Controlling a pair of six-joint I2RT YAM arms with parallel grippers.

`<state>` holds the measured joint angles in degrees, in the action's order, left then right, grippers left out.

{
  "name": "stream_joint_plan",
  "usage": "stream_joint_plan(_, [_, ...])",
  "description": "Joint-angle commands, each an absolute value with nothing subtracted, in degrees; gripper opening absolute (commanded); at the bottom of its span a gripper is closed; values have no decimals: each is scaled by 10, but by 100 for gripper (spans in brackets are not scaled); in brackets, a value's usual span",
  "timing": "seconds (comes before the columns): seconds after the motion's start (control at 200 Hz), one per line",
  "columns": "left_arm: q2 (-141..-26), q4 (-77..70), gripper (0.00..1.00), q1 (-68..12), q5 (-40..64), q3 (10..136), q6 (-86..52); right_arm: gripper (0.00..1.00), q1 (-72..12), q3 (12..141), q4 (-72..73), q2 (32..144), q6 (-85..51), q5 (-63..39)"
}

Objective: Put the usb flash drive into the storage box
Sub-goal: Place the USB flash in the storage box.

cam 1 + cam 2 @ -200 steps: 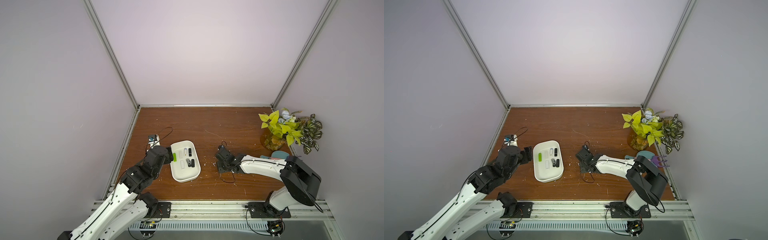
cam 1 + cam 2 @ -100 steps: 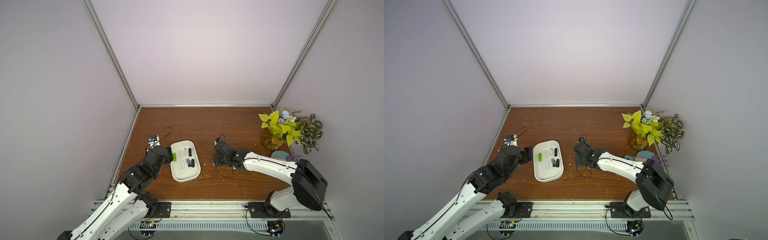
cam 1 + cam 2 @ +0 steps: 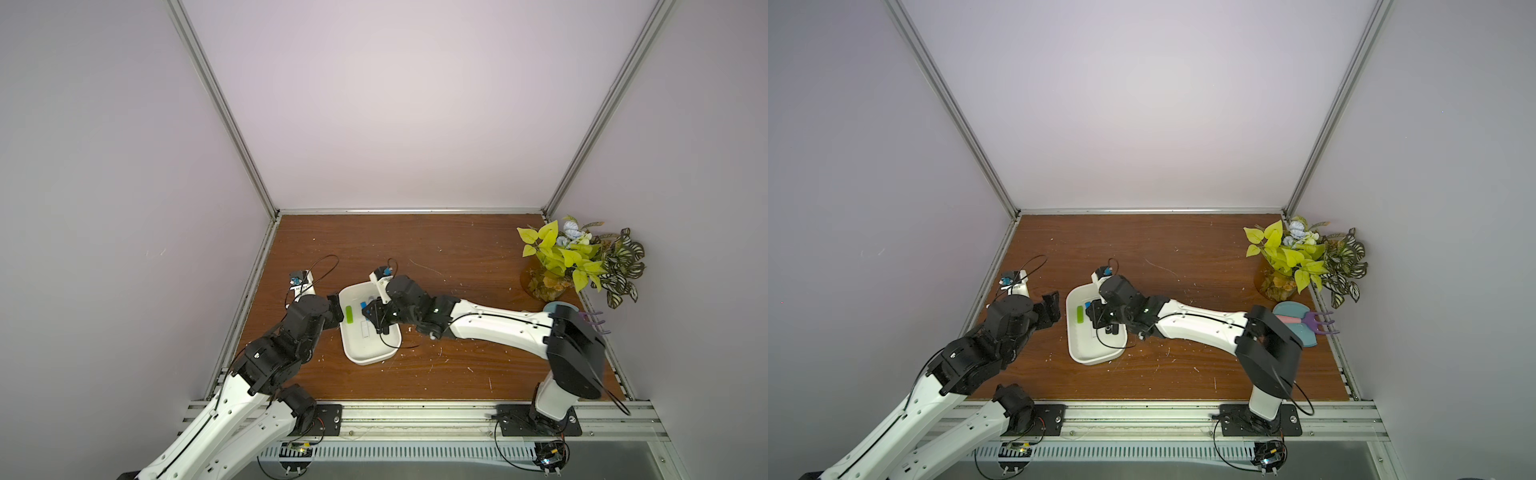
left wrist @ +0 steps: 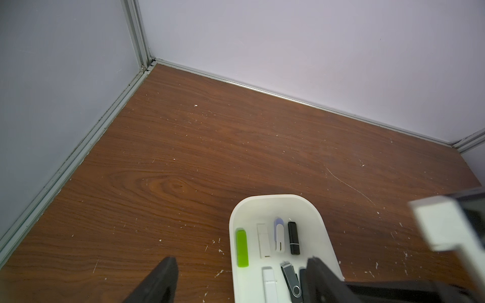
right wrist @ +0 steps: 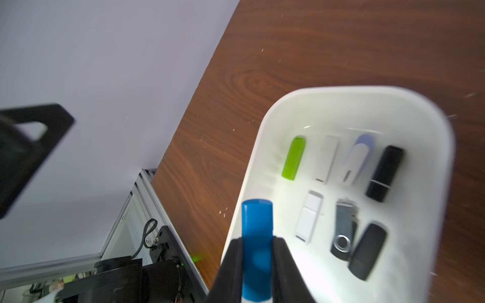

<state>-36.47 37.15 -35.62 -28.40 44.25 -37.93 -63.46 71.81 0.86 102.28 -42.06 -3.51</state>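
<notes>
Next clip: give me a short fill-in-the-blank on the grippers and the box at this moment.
The right gripper is shut on a ____ usb flash drive.
The left gripper stands ____, holding nothing.
____ other drives lie inside the storage box.
Missing words: blue; open; seven.

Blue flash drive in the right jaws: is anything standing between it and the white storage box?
Nothing visible. The right gripper, jaws shut, holds the blue flash drive over the storage box; bare floor shows beside the seven sticks inside.
</notes>
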Motion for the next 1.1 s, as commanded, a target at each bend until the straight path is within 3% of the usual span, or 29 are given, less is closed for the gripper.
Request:
stream_joint_plan(0.0, [-360, 379, 76, -352, -296, 438, -380, 17, -647, 758, 20, 1067, -444, -44])
stream_joint_plan(0.385, [-359, 378, 76, -352, -289, 439, -378, 19, -649, 813, 10, 1169, -459, -52])
stream_joint_plan(1.096, [-362, 378, 76, -352, -284, 438, -378, 28, -673, 798, 1, 1184, -477, -44])
